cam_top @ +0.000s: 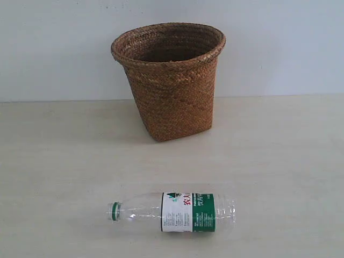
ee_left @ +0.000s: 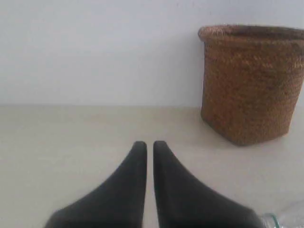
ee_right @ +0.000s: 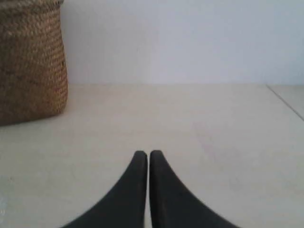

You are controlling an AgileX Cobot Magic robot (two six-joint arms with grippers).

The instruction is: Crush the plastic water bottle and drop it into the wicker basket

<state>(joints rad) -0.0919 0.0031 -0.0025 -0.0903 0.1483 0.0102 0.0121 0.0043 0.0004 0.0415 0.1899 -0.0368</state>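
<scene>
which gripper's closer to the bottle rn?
Left, probably. An end of the bottle shows just beside the left gripper; the right gripper has no clear bottle in its view, so it likely sits farther off.

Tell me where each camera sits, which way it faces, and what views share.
Exterior view: above the near side of the table, facing the plastic water bottle and the wicker basket behind it; no robot part shows.
Left wrist view: low over the table, behind the shut left tool, facing the wicker basket and wall.
Right wrist view: low, behind the shut right tool, facing the wall.
Shared: all three show the wicker basket.
</scene>
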